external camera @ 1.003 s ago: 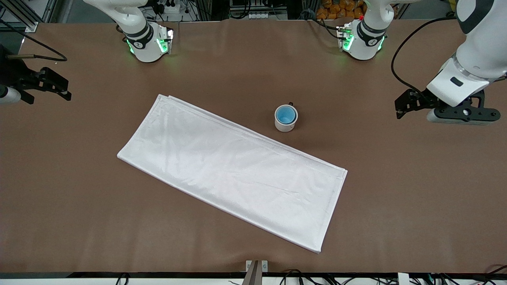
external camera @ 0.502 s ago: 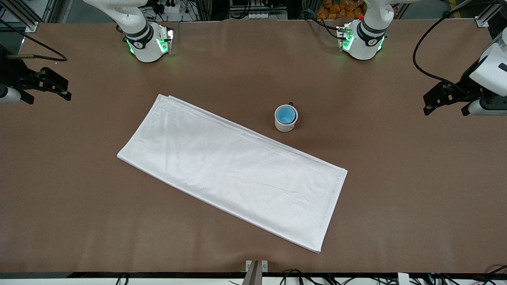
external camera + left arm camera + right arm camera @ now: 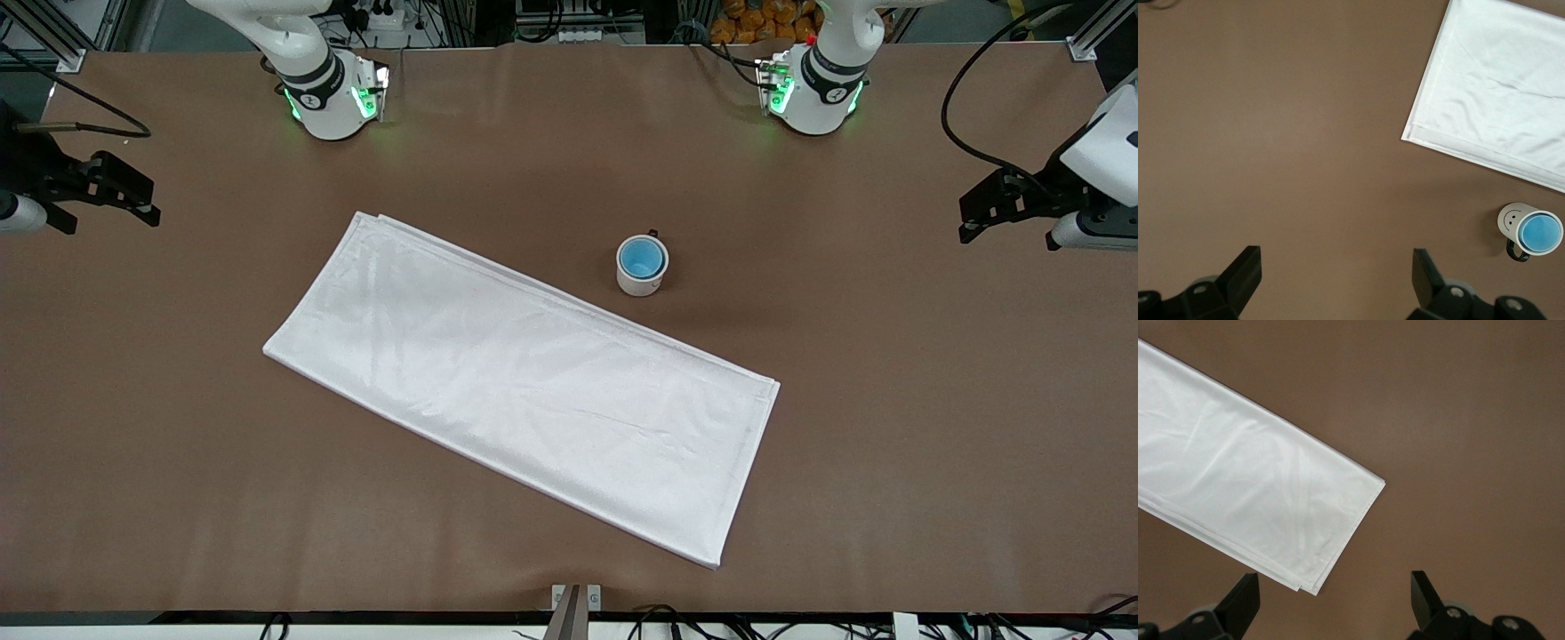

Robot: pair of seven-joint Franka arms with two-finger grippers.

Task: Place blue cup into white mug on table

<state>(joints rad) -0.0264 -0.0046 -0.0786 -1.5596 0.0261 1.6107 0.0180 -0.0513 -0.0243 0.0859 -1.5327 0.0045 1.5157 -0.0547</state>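
The blue cup (image 3: 642,259) sits inside the white mug (image 3: 640,277), and you can see its blue inside right up to the mug's rim. The mug stands upright on the brown counter (image 3: 889,427), close to the long edge of a white cloth (image 3: 524,382) but not touching it, on the side of the cloth that is farther from the front camera. In the left wrist view the cup (image 3: 1541,234) shows as a blue circle inside the mug (image 3: 1513,218), which has a little smiley face drawn on its side and a small black handle. The cloth (image 3: 1498,87) lies flat and folded, slanting across the middle of the counter. The left hand (image 3: 1005,206) hangs in the air over bare counter at the left arm's end, well apart from the mug. Its two fingers (image 3: 1245,270) are spread wide and there is nothing between them. The right hand (image 3: 98,191) waits in the air over the right arm's end of the counter, far from the mug. Its fingers (image 3: 1245,600) are spread wide too, with nothing in them, and one corner of the cloth (image 3: 1251,493) lies below it.
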